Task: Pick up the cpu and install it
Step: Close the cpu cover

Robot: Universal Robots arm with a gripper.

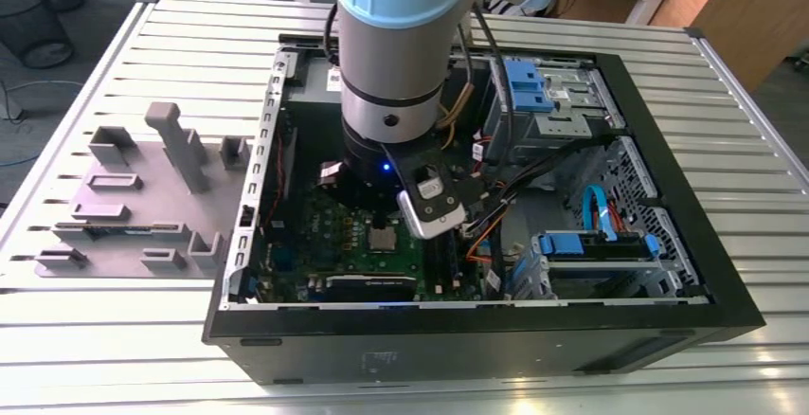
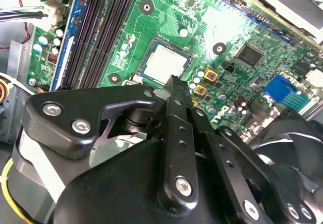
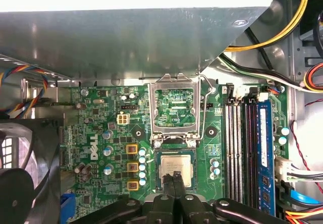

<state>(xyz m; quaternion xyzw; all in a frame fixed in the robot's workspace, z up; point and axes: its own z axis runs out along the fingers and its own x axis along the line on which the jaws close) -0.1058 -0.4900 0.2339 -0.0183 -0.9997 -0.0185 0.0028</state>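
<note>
Grey arm: I stand almost upright over the open PC case, my wrist down inside it above the motherboard
Black claw: aimed straight down at the board; my 2 fingers are pressed together with just a thin seam between them, and they grip nothing
Tip: in both wrist views it sits over 1 edge of the cpu; whether it touches the metal I cannot tell
Pale cpu: lies flat in its socket on the motherboard, silver-grey top up; in the exterior view it is a small pale square just past my wrist
Load frame: silver-grey metal with an open centre, tipped up off the socket, just beside the cpu on the side away from my fingers
Memory slots: long black rows near the socket, with 1 blue stick beyond them
Yellow-rimmed parts: 3 small squares in a row, near the cpu on the side away from the memory slots
Fan: black, at the board's edge, well apart from the socket
Metal panel: grey sheet of the case overhanging the board beyond the load frame
Wires: yellow and black leads along the case wall past the memory slots
Holder blocks: grey stepped plastic on the slatted table, outside the case on the exterior view's left
</note>
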